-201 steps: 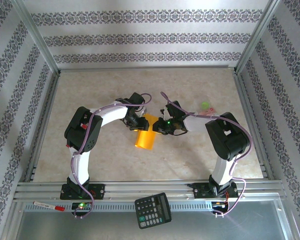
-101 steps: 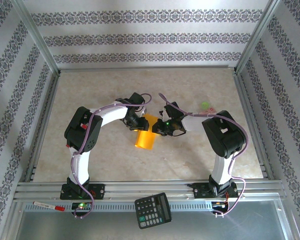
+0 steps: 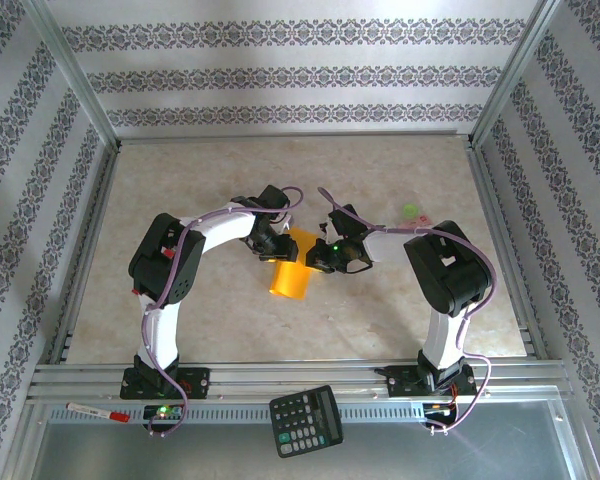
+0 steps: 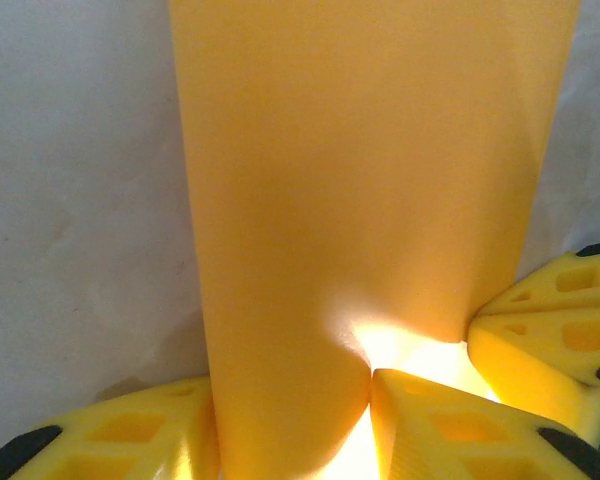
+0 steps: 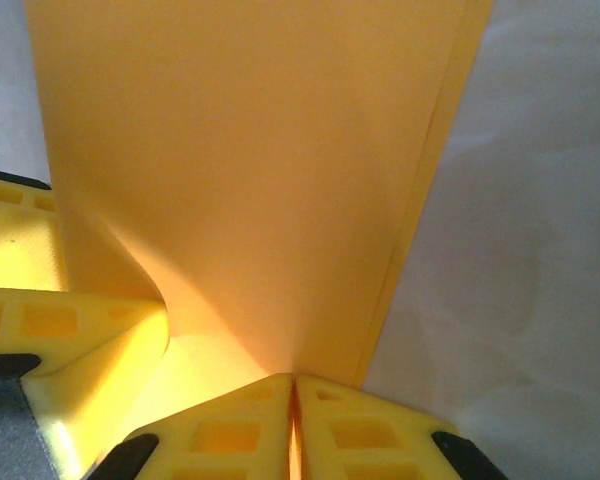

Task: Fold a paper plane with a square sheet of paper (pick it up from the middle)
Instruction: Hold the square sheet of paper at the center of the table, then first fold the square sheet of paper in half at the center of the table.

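The square sheet of paper is orange-yellow, doubled over into a rectangle, and lies mid-table between both arms. A paper plane is out of view. My left gripper reaches its far left end. In the left wrist view a curled bulge of the paper fills the gap between the yellow fingers and touches both. My right gripper is at the sheet's far right end. In the right wrist view its fingertips are pressed together on the edge of the paper.
A black calculator and a red-and-white pen lie on the near metal rail. A small green item and a pink packet sit behind the right arm. Patterned walls and metal posts enclose the table.
The right gripper's jaws have closed a little tighter on the paper's edge and the right arm has shifted slightly left. The left arm and the paper hold still.
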`<move>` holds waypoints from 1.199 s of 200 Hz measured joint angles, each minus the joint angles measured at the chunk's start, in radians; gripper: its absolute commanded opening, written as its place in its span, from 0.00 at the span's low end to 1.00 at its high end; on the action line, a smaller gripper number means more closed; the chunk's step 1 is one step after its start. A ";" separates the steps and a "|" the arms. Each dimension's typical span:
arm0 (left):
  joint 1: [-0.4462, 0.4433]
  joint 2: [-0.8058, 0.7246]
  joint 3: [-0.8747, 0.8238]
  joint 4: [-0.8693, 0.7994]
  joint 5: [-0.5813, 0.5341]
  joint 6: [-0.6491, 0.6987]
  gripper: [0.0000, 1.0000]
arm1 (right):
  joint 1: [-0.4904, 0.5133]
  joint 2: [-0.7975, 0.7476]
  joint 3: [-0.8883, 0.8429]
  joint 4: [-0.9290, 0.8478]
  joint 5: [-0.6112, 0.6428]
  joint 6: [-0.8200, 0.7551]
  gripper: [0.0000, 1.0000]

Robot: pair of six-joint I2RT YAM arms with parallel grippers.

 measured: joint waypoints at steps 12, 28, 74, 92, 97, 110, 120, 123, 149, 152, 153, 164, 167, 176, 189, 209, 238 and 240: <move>-0.001 0.000 0.000 0.000 0.000 -0.002 0.45 | 0.000 0.001 0.000 0.000 0.000 0.000 0.12; -0.001 -0.002 0.000 0.002 0.002 -0.007 0.47 | 0.000 0.001 0.000 0.000 0.000 0.000 0.11; -0.008 -0.012 -0.003 0.008 0.002 -0.016 0.53 | 0.000 0.002 0.000 0.001 -0.002 -0.007 0.10; -0.008 -0.020 -0.012 0.017 0.003 -0.018 0.55 | 0.000 0.003 0.000 0.001 -0.002 -0.008 0.10; -0.008 -0.023 -0.015 0.020 0.003 -0.019 0.56 | 0.000 0.003 0.000 0.002 -0.003 -0.008 0.09; -0.008 -0.036 -0.027 0.029 -0.005 -0.019 0.58 | 0.000 0.004 0.000 0.004 -0.005 -0.008 0.09; -0.007 -0.048 -0.037 0.030 -0.021 -0.020 0.59 | 0.000 0.005 0.000 0.004 -0.008 -0.008 0.09; -0.007 -0.051 -0.040 0.030 -0.026 -0.022 0.60 | 0.000 0.005 0.000 0.004 -0.008 -0.008 0.09; -0.006 -0.090 -0.058 0.030 -0.053 -0.031 0.62 | 0.000 0.005 0.000 0.005 -0.008 -0.008 0.08; -0.005 -0.100 -0.061 0.031 -0.053 -0.034 0.62 | 0.000 0.005 0.000 0.005 -0.008 -0.008 0.08; -0.006 -0.101 -0.061 0.031 -0.053 -0.035 0.62 | 0.000 0.005 0.000 0.005 -0.008 -0.008 0.08; -0.006 -0.130 -0.071 0.034 -0.051 -0.045 0.60 | 0.000 0.005 0.000 0.005 -0.009 -0.008 0.08; -0.006 -0.137 -0.074 0.035 -0.048 -0.050 0.59 | 0.000 0.005 0.000 0.005 -0.009 -0.008 0.08; -0.006 -0.160 -0.079 0.045 -0.038 -0.060 0.57 | 0.000 0.005 0.000 0.005 -0.009 -0.008 0.08; -0.006 -0.184 -0.085 0.067 -0.010 -0.079 0.51 | 0.000 0.006 0.000 0.006 -0.009 -0.008 0.08; -0.006 -0.200 -0.098 0.118 0.048 -0.111 0.39 | 0.000 0.006 0.000 0.006 -0.009 -0.008 0.07; -0.006 -0.183 -0.105 0.166 0.123 -0.143 0.27 | 0.000 0.006 0.000 0.007 -0.010 -0.008 0.07; -0.006 -0.179 -0.105 0.167 0.126 -0.145 0.26 | 0.000 0.006 0.000 0.007 -0.010 -0.008 0.07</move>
